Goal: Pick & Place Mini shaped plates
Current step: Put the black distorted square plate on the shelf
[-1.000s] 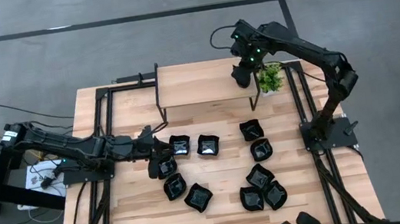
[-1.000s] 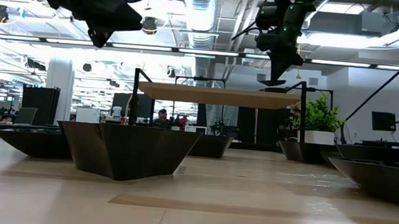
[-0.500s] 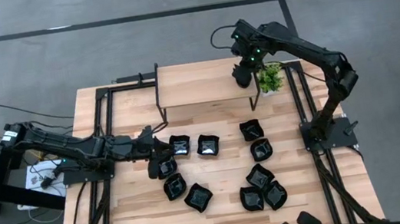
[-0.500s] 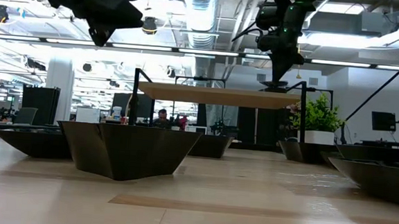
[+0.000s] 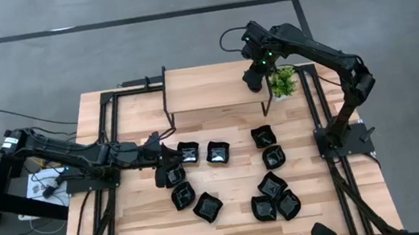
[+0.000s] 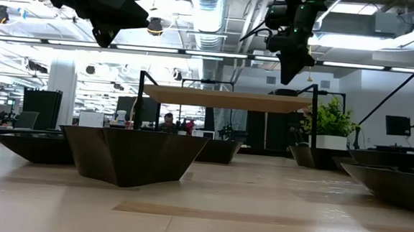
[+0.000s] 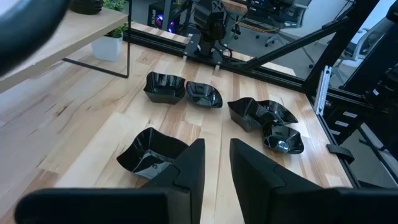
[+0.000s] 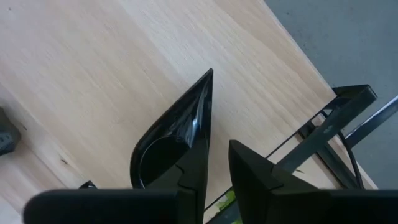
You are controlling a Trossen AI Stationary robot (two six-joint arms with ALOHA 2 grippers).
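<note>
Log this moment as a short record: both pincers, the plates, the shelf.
left pincer: open, empty, over the plates on the left of the table
right pincer: slightly open, letting go of a plate, above the raised shelf, beside the potted plant
plate on shelf: one, between the right pincer's fingers, being set down
plates on table: about ten, loose, in front of the shelf

Open-plan office / robotics lab. Behind the left claw (image 6: 104, 34): bare ceiling ducts (image 6: 206, 15) w/ strip lights, rows of desks w/ monitors (image 6: 396, 125), a seated person (image 6: 168, 121). Under both claws: wood bench (image 5: 229, 204) on black metal frame, grey floor (image 5: 142, 37) w/ taped lines.
</note>
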